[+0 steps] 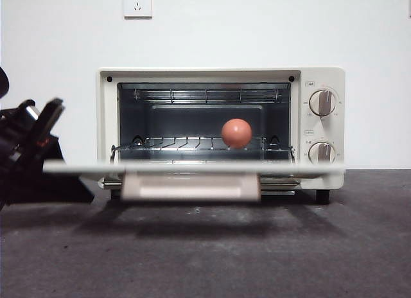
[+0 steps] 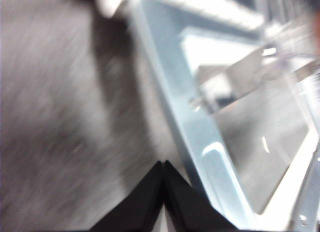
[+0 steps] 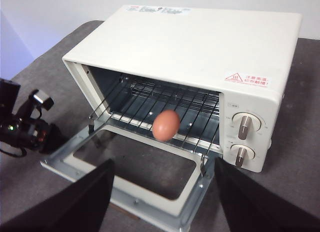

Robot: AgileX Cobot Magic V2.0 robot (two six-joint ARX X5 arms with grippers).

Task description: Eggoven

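Observation:
The cream toaster oven stands in the middle of the table with its door folded down flat. The reddish-brown egg sits on the wire rack inside, right of centre and near the front; it also shows in the right wrist view. My left gripper is shut and empty, low beside the door's left edge; it shows at the left in the front view. My right gripper is open and empty, held high in front of the oven.
Two round knobs sit on the oven's right panel. A wall socket is on the white wall behind. The tabletop is dark grey. The lowered door juts out toward the front.

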